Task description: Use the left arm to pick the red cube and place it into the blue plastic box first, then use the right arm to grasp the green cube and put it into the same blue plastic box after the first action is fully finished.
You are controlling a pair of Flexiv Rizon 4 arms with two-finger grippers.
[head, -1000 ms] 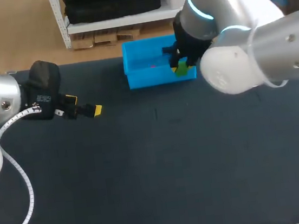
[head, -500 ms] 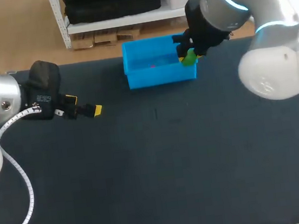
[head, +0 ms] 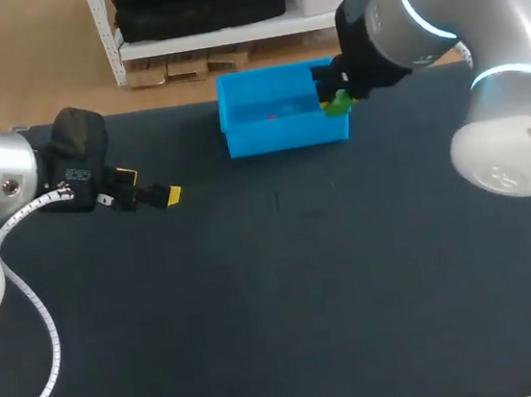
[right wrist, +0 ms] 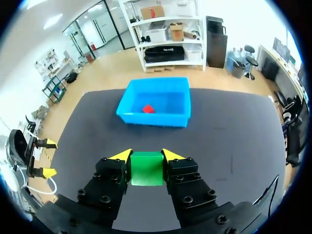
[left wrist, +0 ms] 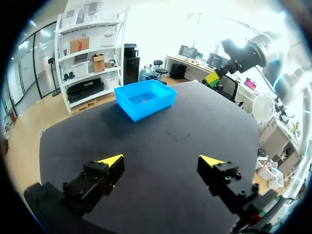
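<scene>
The right gripper [head: 336, 103] has swung up and rightward, from the box's front corner to its right edge. Both fingers clamp the green cube [right wrist: 146, 168], held high over the table. The box [right wrist: 155, 117], with the red cube [right wrist: 148, 108] inside, lies straight ahead. The left gripper [left wrist: 161, 161] hangs wide, well away.
</scene>
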